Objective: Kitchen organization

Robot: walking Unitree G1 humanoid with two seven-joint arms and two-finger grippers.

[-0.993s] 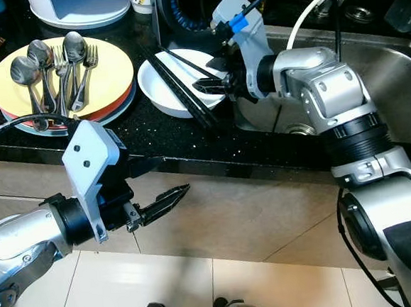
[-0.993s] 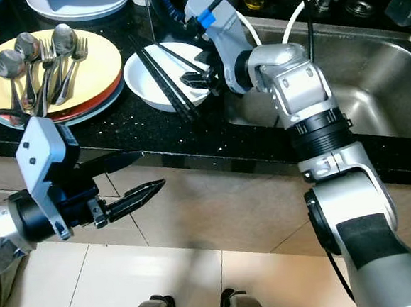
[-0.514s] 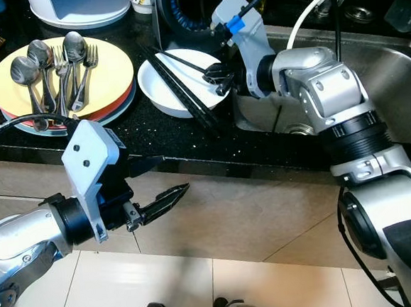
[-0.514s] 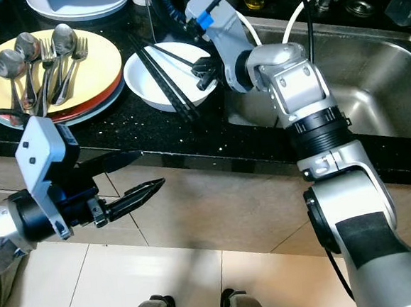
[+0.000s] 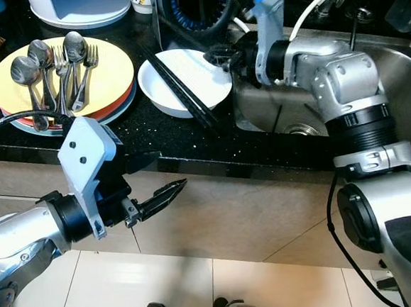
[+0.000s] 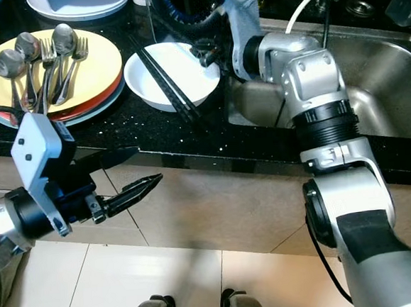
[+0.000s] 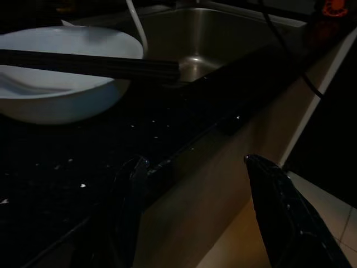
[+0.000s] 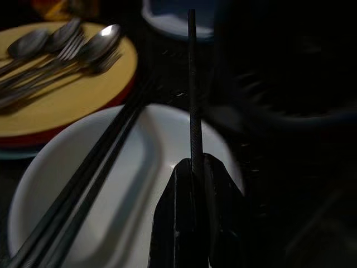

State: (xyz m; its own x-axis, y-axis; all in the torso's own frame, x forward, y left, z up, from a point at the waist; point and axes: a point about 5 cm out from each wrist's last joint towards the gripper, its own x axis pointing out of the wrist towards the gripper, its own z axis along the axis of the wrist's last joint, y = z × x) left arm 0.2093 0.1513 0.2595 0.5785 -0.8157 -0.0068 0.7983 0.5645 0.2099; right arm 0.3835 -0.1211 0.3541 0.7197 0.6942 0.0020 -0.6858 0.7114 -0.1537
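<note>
Chopstick (image 8: 192,84) is clamped by the right gripper (image 8: 192,167) over the white bowl's (image 5: 176,102) far right rim, pointing far-left; more chopsticks (image 5: 179,91) lie across the bowl. Left gripper (image 7: 195,184) is held parted just in front of the counter's near edge.

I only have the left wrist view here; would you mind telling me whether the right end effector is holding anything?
Observer: Yes, the right end effector is shut on a single chopstick, above the white bowl.
Operator: Thank you. Are other chopsticks left?
Observer: A pair of chopsticks lies across that bowl.
Operator: And what is on the counter beyond the bowl?
Observer: A yellow plate carrying spoons and forks.
</note>
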